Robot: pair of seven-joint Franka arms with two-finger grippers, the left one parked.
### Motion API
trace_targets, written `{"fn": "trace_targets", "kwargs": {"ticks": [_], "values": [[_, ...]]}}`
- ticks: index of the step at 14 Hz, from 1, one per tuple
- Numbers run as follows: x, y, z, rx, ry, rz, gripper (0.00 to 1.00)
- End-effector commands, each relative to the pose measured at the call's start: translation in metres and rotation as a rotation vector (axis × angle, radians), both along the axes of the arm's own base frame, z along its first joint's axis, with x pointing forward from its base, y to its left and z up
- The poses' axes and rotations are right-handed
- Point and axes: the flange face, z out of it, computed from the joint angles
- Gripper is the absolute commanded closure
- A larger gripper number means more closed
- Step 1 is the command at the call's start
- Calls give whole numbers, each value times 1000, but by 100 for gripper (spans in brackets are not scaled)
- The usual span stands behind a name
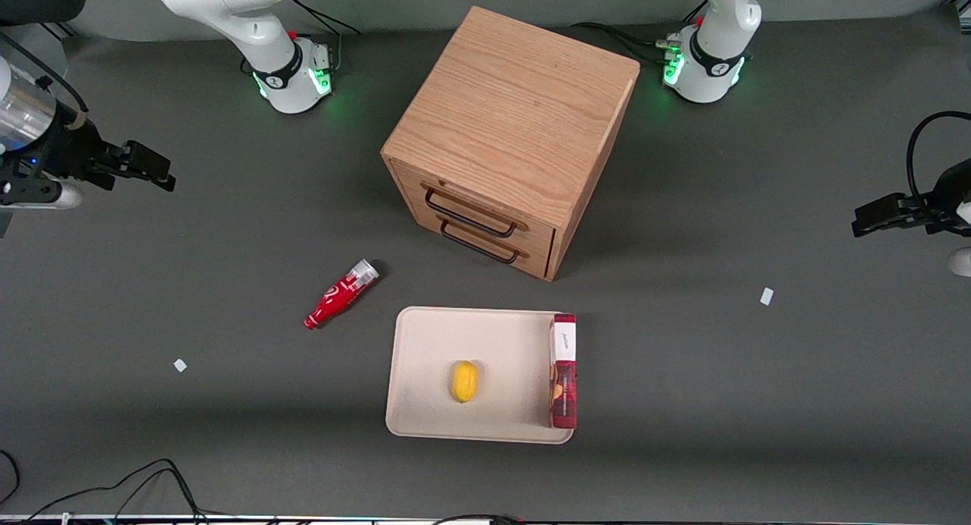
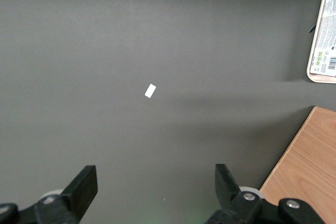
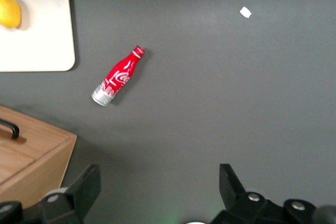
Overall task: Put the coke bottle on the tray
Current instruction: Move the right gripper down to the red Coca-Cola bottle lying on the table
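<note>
The coke bottle (image 1: 341,293) lies on its side on the dark table, between the tray and the working arm's end, its silver base toward the cabinet. It also shows in the right wrist view (image 3: 117,76). The beige tray (image 1: 432,343) lies in front of the cabinet, nearer the front camera, and holds a lemon (image 1: 464,381) and a red box (image 1: 563,369). One corner of the tray shows in the right wrist view (image 3: 47,40). My right gripper (image 1: 163,174) is open and empty, high above the table at the working arm's end, well away from the bottle; it also shows in the right wrist view (image 3: 159,182).
A wooden drawer cabinet (image 1: 508,130) with two dark handles stands mid-table, farther from the front camera than the tray. Two small white scraps (image 1: 180,365) (image 1: 766,296) lie on the table. Cables run along the table's near edge.
</note>
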Motion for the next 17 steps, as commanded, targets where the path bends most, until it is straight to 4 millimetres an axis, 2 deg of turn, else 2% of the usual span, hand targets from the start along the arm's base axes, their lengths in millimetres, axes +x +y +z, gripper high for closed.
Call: {"fn": "trace_targets", "kwargs": {"ticks": [1, 3, 5, 7, 10, 13, 17], "values": [[28, 37, -32, -1, 2, -75, 0], [38, 66, -56, -9, 8, -183, 0], [48, 84, -84, -14, 7, -272, 0], [56, 92, -119, -17, 21, -371, 0], [57, 107, -181, -20, 31, -483, 0], [59, 112, -237, -24, 34, -578, 0], [47, 127, -312, -23, 16, -635, 0]]}}
